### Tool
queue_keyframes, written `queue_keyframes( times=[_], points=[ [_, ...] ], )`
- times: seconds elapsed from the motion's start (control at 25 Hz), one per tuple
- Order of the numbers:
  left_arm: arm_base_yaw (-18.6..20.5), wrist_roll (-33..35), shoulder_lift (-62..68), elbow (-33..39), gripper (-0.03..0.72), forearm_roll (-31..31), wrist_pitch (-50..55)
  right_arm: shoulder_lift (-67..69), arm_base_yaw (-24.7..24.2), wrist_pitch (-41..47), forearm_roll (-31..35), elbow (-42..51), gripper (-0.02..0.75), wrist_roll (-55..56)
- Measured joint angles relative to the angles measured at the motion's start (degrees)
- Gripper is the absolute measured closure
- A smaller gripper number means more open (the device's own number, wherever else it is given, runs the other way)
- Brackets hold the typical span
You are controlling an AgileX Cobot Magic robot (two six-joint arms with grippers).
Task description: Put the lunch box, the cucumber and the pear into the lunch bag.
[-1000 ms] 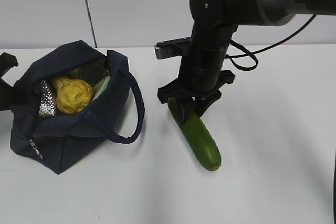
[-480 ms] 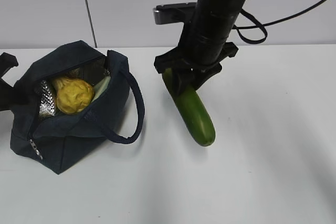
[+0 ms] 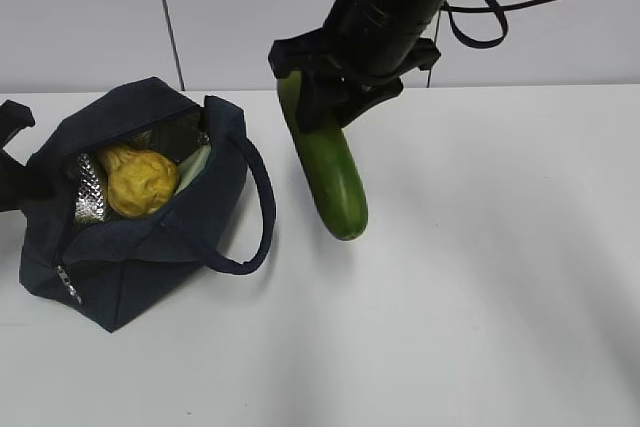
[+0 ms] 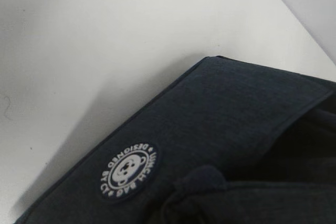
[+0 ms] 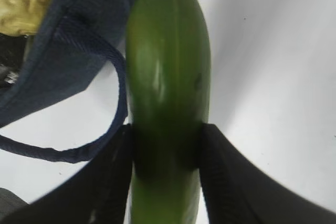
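Note:
The dark green cucumber (image 3: 330, 172) hangs tilted above the white table (image 3: 480, 277), its free end pointing down and toward me. My right gripper (image 3: 325, 107) is shut on its upper part; in the right wrist view the black fingers (image 5: 110, 177) press both sides of the cucumber (image 5: 168, 66). The navy lunch bag (image 3: 150, 247) stands open at the left. Inside it lies the yellow pear (image 3: 140, 182), and beside the pear a pale green edge of the lunch box (image 3: 196, 161) shows. My left gripper (image 3: 15, 177) sits against the bag's left end. Its jaws are hidden behind bunched bag fabric (image 4: 220, 114).
One strap handle (image 3: 262, 207) loops out of the bag toward the cucumber, and it also shows just left of the cucumber in the right wrist view (image 5: 79, 150). Silver foil lining (image 3: 88, 197) shows at the bag's mouth. A grey wall (image 3: 80, 17) stands behind the table.
The right arm has lifted the cucumber off the table and carried it up and left, closer to the bag. The bag, the pear and the left gripper have not moved.

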Motion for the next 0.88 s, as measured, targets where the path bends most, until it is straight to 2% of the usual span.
queue_keyframes(
  times=[0.32, 0.68, 0.88],
  points=[
    [0.0, 0.0, 0.0, 0.0, 0.687, 0.05, 0.0, -0.1, 0.0, -7.0, 13.7, 0.0, 0.437, -5.54],
    [0.0, 0.0, 0.0, 0.0, 0.687, 0.05, 0.0, 1.67, 0.12, -16.09, 33.19, -0.09, 0.438, -14.33],
    [0.0, 0.0, 0.0, 0.0, 0.687, 0.05, 0.0, 6.16, 1.92, -19.46, 40.75, -0.09, 0.439, -18.81]
  ],
)
